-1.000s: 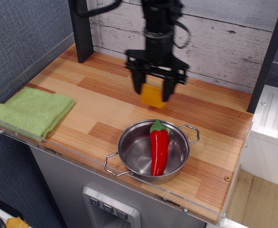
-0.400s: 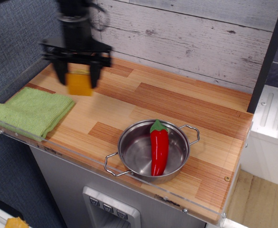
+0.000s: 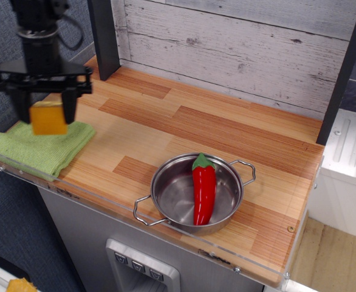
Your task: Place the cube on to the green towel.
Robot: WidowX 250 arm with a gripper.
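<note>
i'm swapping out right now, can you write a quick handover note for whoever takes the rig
Gripper: shut on the cube, holding it in the air over the green towel.
Cube: yellow-orange block between the fingers, not yet set down.
Green towel: folded at the left front corner of the wooden counter, nothing lying on it.
Also there: a steel pot at the front centre with a red chili pepper inside, well clear of the towel.
Done: cube picked up and carried to above the towel.
Left: lower, open the gripper so the cube rests on the towel, then back away.
</note>
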